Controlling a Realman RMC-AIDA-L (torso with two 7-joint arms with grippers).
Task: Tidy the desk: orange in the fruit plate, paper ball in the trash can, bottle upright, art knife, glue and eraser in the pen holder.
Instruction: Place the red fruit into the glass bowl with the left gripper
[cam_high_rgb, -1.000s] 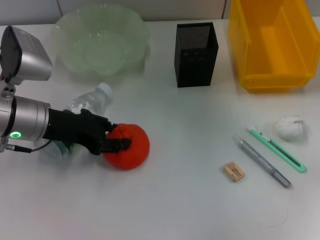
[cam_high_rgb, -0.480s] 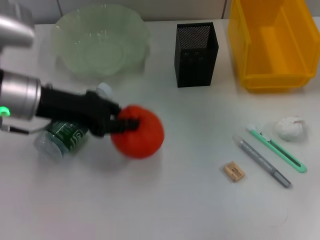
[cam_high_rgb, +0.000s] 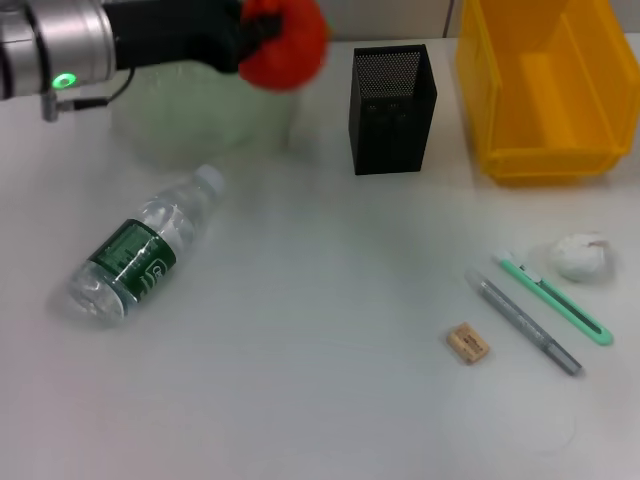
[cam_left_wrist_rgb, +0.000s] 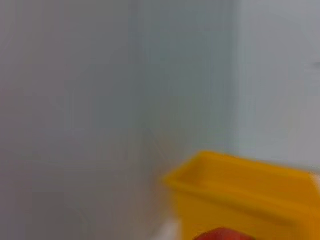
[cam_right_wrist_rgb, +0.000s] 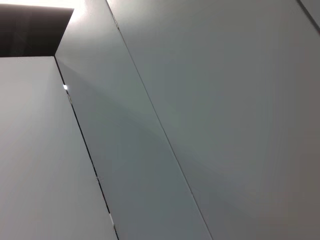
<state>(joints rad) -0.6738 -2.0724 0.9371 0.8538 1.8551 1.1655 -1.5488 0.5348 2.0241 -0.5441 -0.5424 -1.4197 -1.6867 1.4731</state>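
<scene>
My left gripper is shut on the orange and holds it in the air over the right rim of the pale green fruit plate at the back left. The orange's top also shows in the left wrist view. A clear bottle with a green label lies on its side at the left. A white paper ball, a green art knife, a grey glue stick and a tan eraser lie at the right. The black mesh pen holder stands at the back. My right gripper is out of view.
A yellow bin stands at the back right, next to the pen holder; it also shows in the left wrist view. The right wrist view shows only wall panels.
My left gripper has lifted the orange off the table from beside the bottle and carried it up and back, to above the fruit plate. The bottle now lies uncovered.
</scene>
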